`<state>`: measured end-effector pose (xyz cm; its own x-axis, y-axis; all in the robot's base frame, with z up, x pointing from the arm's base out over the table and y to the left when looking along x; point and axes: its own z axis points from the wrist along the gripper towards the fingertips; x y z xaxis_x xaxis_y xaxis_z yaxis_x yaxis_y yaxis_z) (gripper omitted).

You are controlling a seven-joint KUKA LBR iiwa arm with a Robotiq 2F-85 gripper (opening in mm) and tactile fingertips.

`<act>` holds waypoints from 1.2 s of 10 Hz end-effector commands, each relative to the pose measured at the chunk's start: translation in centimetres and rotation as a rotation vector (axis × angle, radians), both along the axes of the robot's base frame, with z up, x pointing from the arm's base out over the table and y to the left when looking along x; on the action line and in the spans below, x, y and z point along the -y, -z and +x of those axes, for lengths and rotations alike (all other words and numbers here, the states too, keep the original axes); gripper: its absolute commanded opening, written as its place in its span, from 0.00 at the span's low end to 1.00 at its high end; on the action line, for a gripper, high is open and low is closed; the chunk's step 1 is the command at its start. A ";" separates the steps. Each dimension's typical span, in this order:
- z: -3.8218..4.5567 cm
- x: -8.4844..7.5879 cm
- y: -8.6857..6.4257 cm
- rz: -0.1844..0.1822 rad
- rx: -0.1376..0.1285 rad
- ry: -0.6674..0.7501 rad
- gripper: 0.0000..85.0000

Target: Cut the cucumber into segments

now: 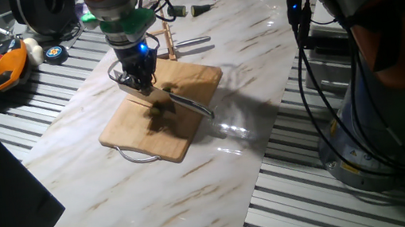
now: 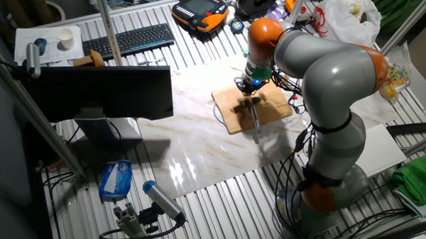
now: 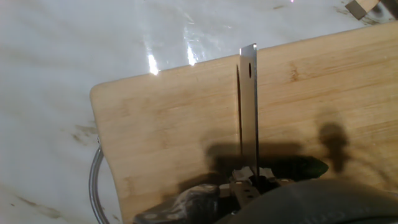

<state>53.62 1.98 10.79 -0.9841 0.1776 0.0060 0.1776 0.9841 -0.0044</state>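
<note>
The jaws hold a knife [image 3: 249,106] blade-down over the cucumber [image 3: 305,167] on the wooden board [image 1: 128,125], so cutting seems underway, and the next stroke calls for straight downward pressure.

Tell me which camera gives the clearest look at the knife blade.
The hand view: the knife blade runs straight up the frame over the wooden board, edge-on and sharp. One fixed view shows it as a blurred sliver below the gripper. The other fixed view shows only a thin line.

Cucumber [image 3: 305,165] mostly hidden beneath knife blade [image 3: 249,112], perhaps already segmented.
</note>
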 end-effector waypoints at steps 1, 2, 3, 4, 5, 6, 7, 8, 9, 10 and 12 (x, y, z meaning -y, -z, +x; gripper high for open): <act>-0.04 0.0 0.2 0.005 -0.001 0.000 0.01; -0.10 0.1 0.5 0.008 -0.001 -0.001 0.01; -0.21 0.1 0.8 0.009 0.001 -0.001 0.01; -0.30 0.1 0.9 0.009 0.001 0.000 0.01; -0.35 0.1 1.0 0.009 0.001 0.000 0.01; -0.42 0.1 1.0 0.008 -0.001 -0.001 0.01; -0.48 0.1 1.2 0.009 -0.004 -0.003 0.01; -0.49 0.0 1.2 0.014 -0.010 -0.003 0.01; -0.50 0.0 1.2 0.011 -0.019 -0.006 0.01; -0.52 0.0 1.2 0.011 -0.024 -0.007 0.01; -0.57 0.0 1.3 0.013 -0.037 -0.010 0.01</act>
<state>53.06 1.98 9.48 -0.9850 0.1667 0.0441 0.1670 0.9860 0.0018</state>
